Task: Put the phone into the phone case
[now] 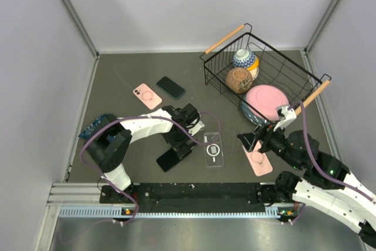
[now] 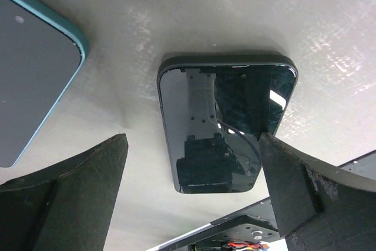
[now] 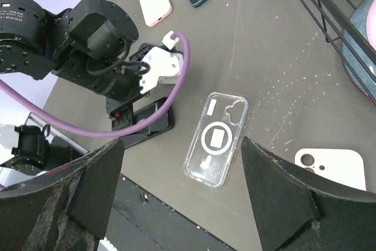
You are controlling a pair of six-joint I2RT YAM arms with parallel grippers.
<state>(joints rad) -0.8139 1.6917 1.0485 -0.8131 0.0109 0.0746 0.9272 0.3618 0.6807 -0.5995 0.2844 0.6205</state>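
A black phone [image 1: 172, 158] lies screen up on the dark table, left of a clear phone case [image 1: 214, 149] with a white ring. My left gripper [image 1: 180, 140] hovers over the phone's far end, open. In the left wrist view the phone [image 2: 226, 124] lies between the spread fingers, and my left gripper [image 2: 192, 142] holds nothing. My right gripper [image 1: 257, 142] is open and empty, to the right of the clear case. In the right wrist view the clear case [image 3: 216, 138] lies between the spread jaws of my right gripper [image 3: 182, 145], well below them. The phone [image 3: 150, 123] is partly hidden by the left arm.
A pink case [image 1: 147, 96] and a teal-edged phone [image 1: 170, 87] lie farther back. Another pink case [image 1: 258, 161] lies under my right gripper. A wire basket [image 1: 214, 66] at back right holds bowls and a pink plate [image 1: 265, 101].
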